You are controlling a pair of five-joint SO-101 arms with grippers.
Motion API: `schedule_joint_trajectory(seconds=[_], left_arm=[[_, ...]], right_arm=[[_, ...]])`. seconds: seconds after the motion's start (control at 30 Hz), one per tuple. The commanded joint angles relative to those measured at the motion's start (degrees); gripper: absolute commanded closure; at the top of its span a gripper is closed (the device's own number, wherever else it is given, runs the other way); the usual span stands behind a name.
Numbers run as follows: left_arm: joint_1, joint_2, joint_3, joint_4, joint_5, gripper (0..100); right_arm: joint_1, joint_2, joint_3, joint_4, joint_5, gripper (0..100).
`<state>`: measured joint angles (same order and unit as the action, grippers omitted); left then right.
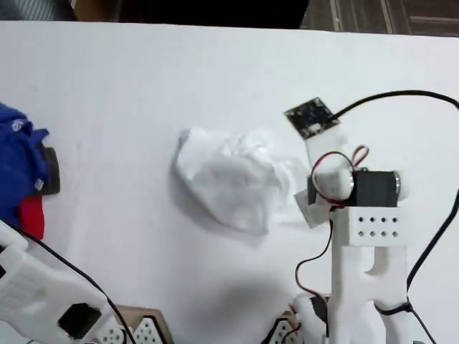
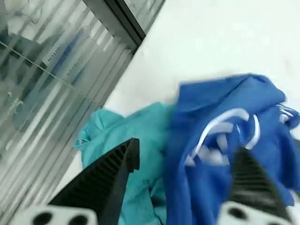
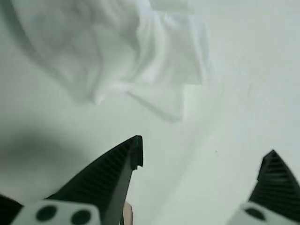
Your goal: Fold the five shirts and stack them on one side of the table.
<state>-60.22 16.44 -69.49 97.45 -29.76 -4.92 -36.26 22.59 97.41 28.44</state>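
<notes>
R pincer (image 3: 201,164), right wrist view: jaws wide apart, nothing between them, hanging over bare table (image 3: 243,93) w/ the white shirt (image 3: 140,51) a little ahead, crumpled in a heap, no fold started. Risk here: the shirt is all bunched, so a straight pinch would prob. take several layers at once and lift a lump instead of one edge; white cloth on a white top also makes the hem hard to pick out. Left wrist view: L pincer (image 2: 185,173) also fully spread and empty, poised above the blue shirt (image 2: 225,140), which lies partly over a teal shirt (image 2: 136,136) near the table edge. Closing there could catch both fabrics and drag the teal one along, or push cloth off the edge. High view: white shirt mid-table, right arm (image 1: 369,236) just beside its near edge; blue shirt and a red shirt (image 1: 30,215) piled at the left side by the left arm (image 1: 29,287). No folded stack yet, so the task looks barely begun.
</notes>
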Motion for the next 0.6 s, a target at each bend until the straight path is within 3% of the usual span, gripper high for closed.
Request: schedule_joint_trajectory(seconds=[0.0,0.13,0.27,0.43,0.57], left_arm=[[-0.4,-3.8,-0.4,-6.5,2.4,60],[4.5,-3.8,0.0,-7.6,8.3,60],[19.9,-2.1,3.0,5.3,8.8,60],[38.0,-2.1,24.2,3.6,14.2,60],[51.4,-0.6,42.3,-2.2,18.9,60]], right_arm=[[-3.6,0.5,-0.3,-0.7,-0.1,58.7],[-7.9,0.5,-0.3,-2.6,-0.3,58.7],[-12.5,0.7,-0.3,-8.5,-5.4,58.7],[-16.8,8.5,-0.6,-14.2,-8.3,58.7],[-17.4,19.6,-0.7,-18.5,-8.3,58.7]])
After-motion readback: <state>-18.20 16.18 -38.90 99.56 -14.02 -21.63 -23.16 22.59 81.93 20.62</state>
